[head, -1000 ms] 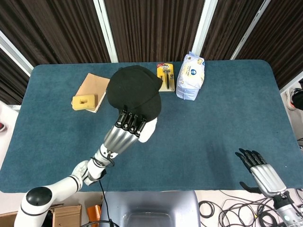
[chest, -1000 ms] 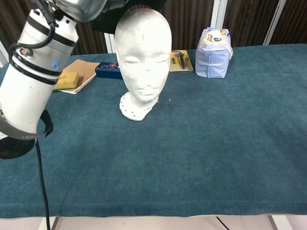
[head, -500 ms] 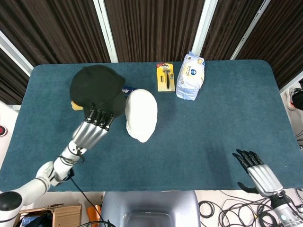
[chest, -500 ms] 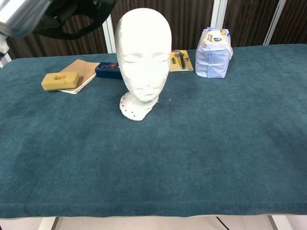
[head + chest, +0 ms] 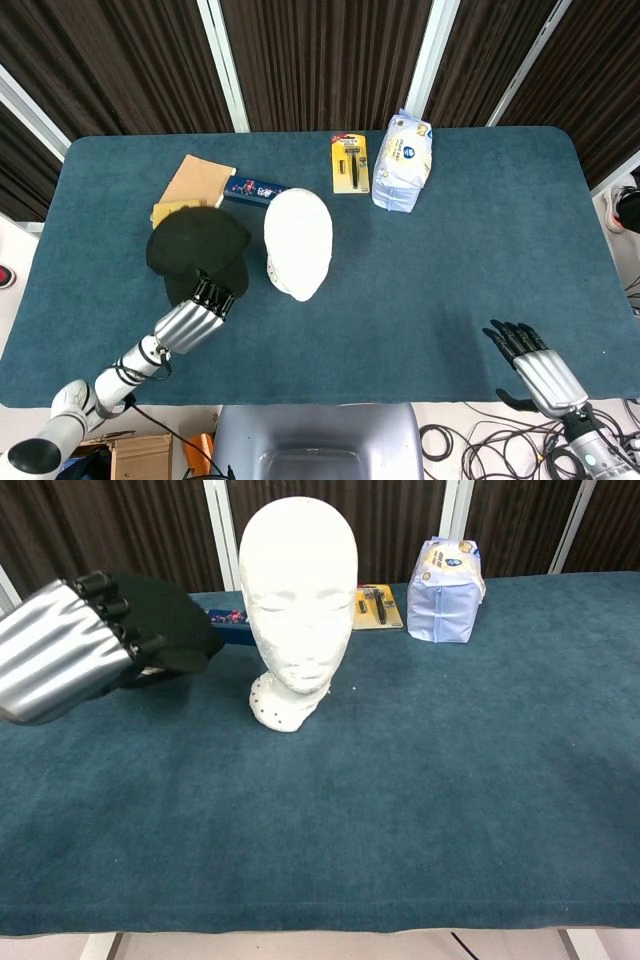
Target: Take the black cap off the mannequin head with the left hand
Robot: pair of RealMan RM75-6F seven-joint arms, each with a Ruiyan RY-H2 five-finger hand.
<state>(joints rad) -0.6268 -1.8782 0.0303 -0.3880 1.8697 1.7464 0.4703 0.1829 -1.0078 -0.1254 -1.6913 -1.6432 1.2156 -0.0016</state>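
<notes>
The white mannequin head (image 5: 298, 243) (image 5: 298, 590) stands bare near the middle of the table. The black cap (image 5: 198, 251) (image 5: 168, 628) is off it, held low to the head's left by my left hand (image 5: 190, 320) (image 5: 62, 658), whose fingers grip the cap's edge. In the chest view the cap hangs just above the cloth, a little apart from the head. My right hand (image 5: 538, 365) is held above the table's near right corner with its fingers apart and nothing in it; only the head view shows it.
At the back left lie a brown notebook (image 5: 203, 177), a yellow sponge (image 5: 166, 210) partly hidden by the cap, and a blue box (image 5: 256, 190). Behind the head are a razor pack (image 5: 349, 163) (image 5: 377, 605) and a white tissue pack (image 5: 402, 161) (image 5: 444, 589).
My left hand lifted the cap off the mannequin head, swung it left, then lowered it toward the table beside the head. The right hand barely shifted.
</notes>
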